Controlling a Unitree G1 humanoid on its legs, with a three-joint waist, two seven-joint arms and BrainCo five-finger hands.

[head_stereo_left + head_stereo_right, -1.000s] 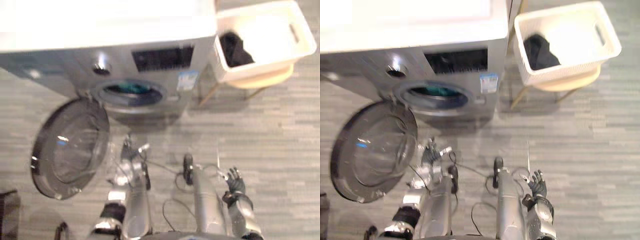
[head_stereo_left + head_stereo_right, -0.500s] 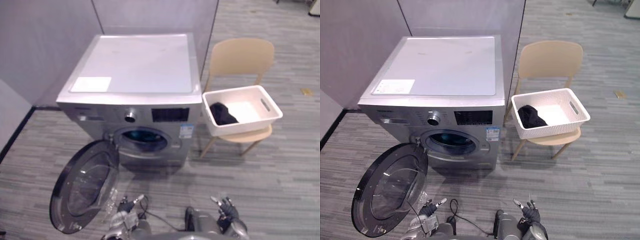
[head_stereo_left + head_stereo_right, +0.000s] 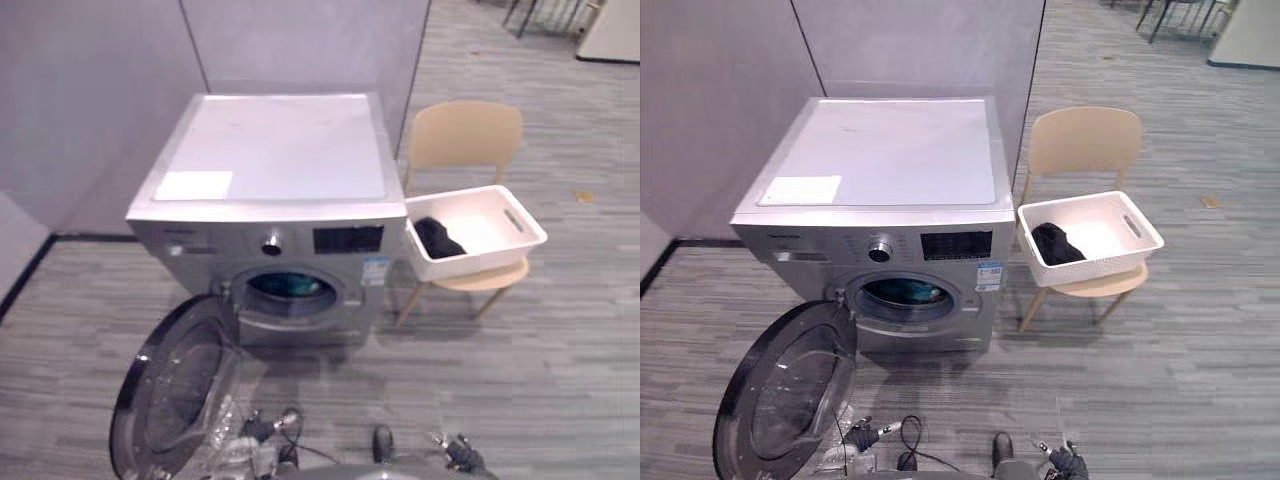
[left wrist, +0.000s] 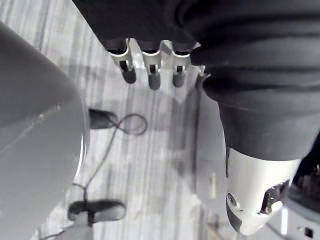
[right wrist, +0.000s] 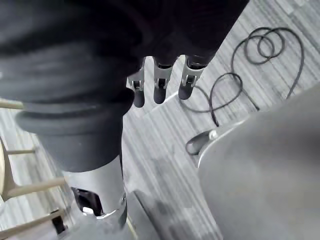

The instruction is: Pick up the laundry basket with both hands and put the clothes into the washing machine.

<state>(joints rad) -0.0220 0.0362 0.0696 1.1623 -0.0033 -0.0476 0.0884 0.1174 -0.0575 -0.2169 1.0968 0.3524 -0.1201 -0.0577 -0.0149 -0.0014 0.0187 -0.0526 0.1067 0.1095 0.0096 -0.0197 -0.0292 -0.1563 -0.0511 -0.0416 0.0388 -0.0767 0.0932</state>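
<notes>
A beige chair (image 3: pixel 1085 145) stands upright on the grey striped floor (image 3: pixel 1200 340), near the outer edge of the grey wall panels (image 3: pixel 910 45). A small tan scrap (image 3: pixel 1208 201) lies on the floor, well apart from the chair.

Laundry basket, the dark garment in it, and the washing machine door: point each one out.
laundry basket (image 3: pixel 1095 264), right eye view, its white front wall.
dark garment (image 3: pixel 1050 243), right eye view, middle of the heap.
washing machine door (image 3: pixel 790 395), right eye view, its glass centre.
</notes>
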